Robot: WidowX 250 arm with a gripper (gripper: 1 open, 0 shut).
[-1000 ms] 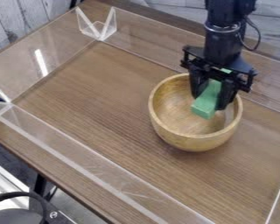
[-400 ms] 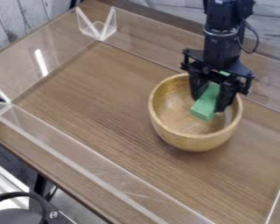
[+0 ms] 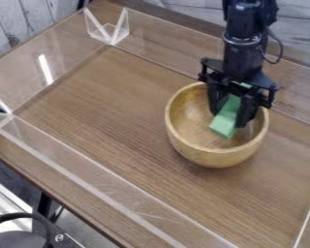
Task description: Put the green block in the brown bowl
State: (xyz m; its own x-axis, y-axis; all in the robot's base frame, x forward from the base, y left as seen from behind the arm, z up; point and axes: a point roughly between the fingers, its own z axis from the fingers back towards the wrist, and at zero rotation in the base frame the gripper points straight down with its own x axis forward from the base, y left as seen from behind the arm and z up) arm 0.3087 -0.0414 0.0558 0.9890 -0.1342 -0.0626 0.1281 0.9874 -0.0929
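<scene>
**Green block over the bowl, not dropped yet**

Green block (image 3: pixel 228 122) is pinched upright in the gripper (image 3: pixel 235 107), its lower end down inside the brown bowl (image 3: pixel 197 145). Looks nearly done to me: just needs letting go, then pulling clear.

The brown bowl (image 3: pixel 216 126) is blocked from above by the pincer (image 3: pixel 235 105) and green block (image 3: pixel 228 120). Clear walls (image 3: pixel 67 189) rim the open table (image 3: pixel 86 111).
</scene>
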